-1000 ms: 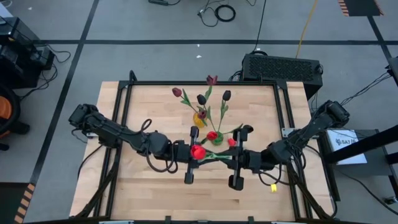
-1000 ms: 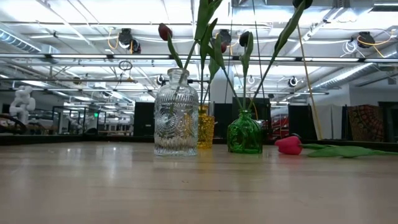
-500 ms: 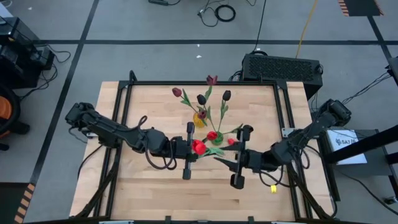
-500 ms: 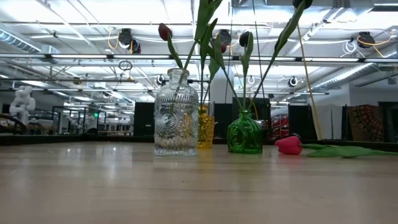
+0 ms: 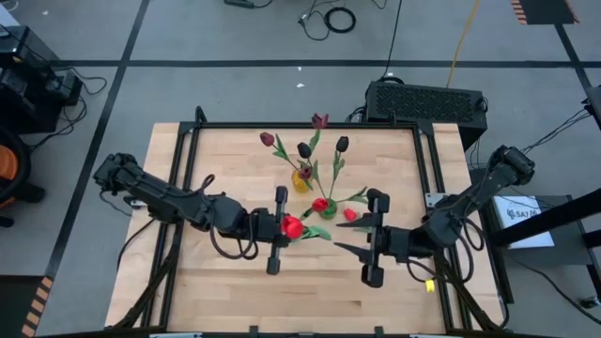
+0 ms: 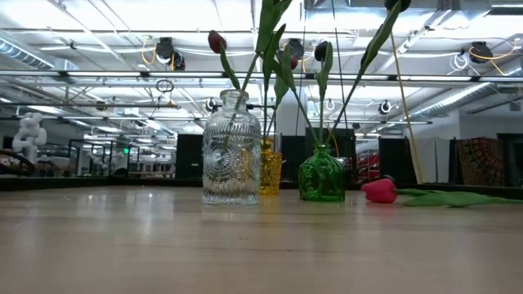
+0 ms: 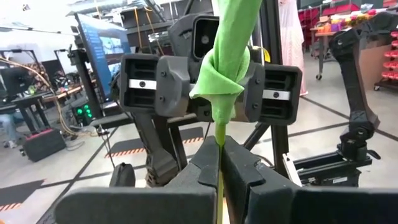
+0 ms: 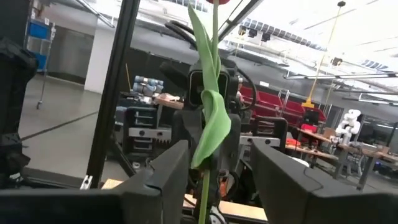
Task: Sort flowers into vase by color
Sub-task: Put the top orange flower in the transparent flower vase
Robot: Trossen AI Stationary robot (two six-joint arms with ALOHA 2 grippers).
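A red tulip (image 5: 294,226) with a green stem and leaf (image 7: 225,59) is held above the table's middle by my left gripper (image 5: 287,230), which is shut on its stem. My right gripper (image 5: 342,249) stands open just to the flower's right, its fingers (image 8: 166,177) apart from the stem. Behind them stand a clear vase (image 6: 232,151), a yellow vase (image 5: 301,178) and a green vase (image 5: 325,209), each with tulips stuck in by their stems. Another red tulip (image 5: 349,215) lies flat on the table beside the green vase. My left gripper pinches the thin bare stem (image 7: 219,146) between its two fingers, just below the knotted leaf. The fingers come level from the table's left and lie across the stem. The stem rises from the fingers, and the flower is clear of the table.
The three vases cluster just beyond the grippers, their tulip heads (image 5: 320,121) spreading toward the far edge. A dark frame rail (image 5: 310,127) runs round the table. A black box (image 5: 424,101) sits past the far right corner. Bare wood (image 5: 310,300) lies toward the near edge.
My left gripper has shut on the tulip's stem and drawn a little toward the table's left edge, carrying the flower along. My right gripper has opened, let go of the stem and backed toward the right edge.
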